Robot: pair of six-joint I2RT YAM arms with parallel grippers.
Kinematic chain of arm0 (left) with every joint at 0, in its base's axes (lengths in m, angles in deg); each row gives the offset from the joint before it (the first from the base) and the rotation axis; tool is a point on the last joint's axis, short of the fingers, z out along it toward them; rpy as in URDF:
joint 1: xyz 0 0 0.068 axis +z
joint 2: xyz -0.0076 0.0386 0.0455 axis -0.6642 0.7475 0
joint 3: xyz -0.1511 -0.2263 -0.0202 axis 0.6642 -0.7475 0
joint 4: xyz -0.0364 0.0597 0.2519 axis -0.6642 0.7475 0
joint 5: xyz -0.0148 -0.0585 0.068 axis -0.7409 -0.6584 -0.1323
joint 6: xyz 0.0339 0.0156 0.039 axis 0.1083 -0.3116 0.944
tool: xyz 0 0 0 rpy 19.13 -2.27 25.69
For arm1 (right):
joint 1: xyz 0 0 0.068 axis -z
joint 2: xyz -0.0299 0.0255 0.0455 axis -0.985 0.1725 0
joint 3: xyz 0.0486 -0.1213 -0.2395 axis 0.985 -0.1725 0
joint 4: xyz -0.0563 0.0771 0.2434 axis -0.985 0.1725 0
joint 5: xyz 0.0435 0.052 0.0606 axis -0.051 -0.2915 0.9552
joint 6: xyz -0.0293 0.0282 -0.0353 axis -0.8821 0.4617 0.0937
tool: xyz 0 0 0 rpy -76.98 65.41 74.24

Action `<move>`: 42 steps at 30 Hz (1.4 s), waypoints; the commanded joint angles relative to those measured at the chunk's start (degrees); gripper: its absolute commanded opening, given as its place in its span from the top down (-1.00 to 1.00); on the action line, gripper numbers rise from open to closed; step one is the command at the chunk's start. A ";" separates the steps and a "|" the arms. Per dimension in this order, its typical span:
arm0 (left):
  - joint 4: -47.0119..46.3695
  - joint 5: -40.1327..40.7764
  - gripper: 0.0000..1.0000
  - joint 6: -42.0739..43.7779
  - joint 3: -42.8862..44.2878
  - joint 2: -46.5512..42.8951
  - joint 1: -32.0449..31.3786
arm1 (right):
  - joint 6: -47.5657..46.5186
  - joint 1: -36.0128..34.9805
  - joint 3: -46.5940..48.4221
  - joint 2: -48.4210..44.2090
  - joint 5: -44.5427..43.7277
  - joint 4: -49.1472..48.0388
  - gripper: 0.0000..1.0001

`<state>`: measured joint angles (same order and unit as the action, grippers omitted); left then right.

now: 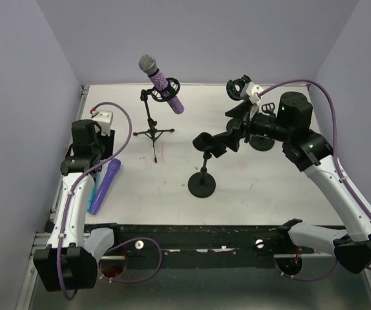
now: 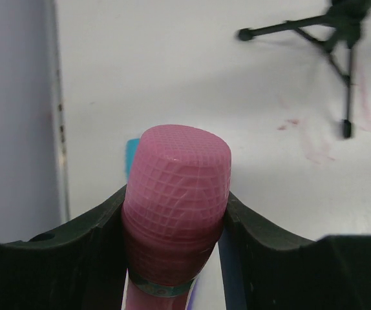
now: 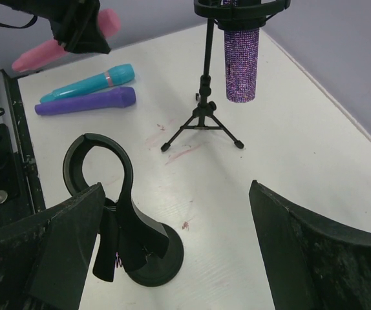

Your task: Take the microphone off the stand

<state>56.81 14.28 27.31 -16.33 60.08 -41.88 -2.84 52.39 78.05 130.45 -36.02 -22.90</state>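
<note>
A sparkly purple microphone sits tilted in the clip of a black tripod stand at the back of the table. My left gripper is at the left edge, shut on the head of a pink microphone. A round-base stand stands mid-table with its clip empty. My right gripper hangs open just above and behind that stand, holding nothing.
A purple microphone and a teal one lie side by side on the table at the left. Another black stand stands at the back right, behind my right arm. Walls close in the table on three sides.
</note>
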 commanded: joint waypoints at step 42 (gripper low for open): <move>-10.56 -8.14 -0.36 2.88 5.94 38.89 23.37 | -2.77 1.05 3.22 2.60 5.01 4.14 -1.00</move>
<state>44.29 8.30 30.22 -11.93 98.31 -19.17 -5.05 53.19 80.74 132.88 -32.41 -19.64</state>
